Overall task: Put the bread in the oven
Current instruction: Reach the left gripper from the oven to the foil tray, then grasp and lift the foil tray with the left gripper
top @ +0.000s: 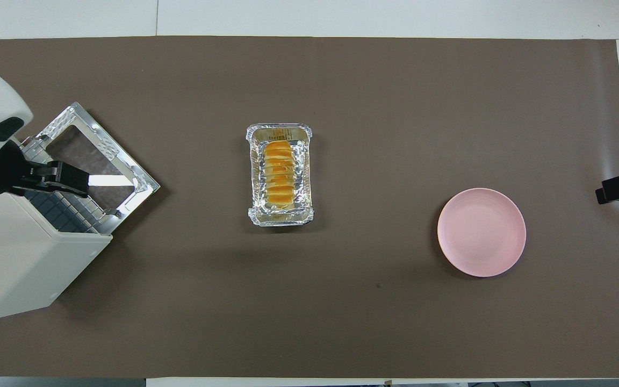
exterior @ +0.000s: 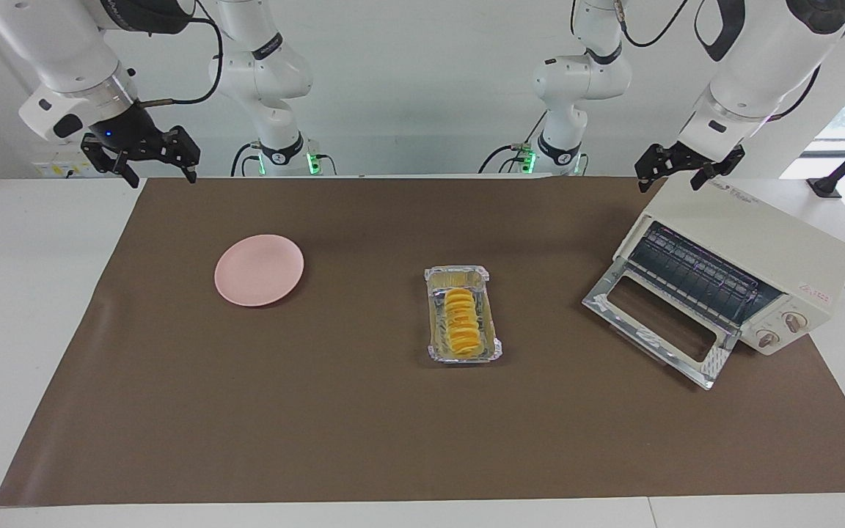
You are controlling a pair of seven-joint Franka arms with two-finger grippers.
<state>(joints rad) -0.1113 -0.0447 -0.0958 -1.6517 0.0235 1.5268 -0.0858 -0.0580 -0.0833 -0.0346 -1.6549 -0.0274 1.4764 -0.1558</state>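
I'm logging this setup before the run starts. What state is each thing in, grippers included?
Oven: door dropped open, rack bare.
Bread: lying in the foil tray, not in the oven.
Plate: bare, toward the right arm's end of the table.
Left gripper: open, holding nothing, over the oven's top.
Right gripper: open, holding nothing, raised over the table's right-hand end.

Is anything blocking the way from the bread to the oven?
Nothing visible. The bread lies in a foil tray; only bare mat separates it from the oven, whose door hangs open.
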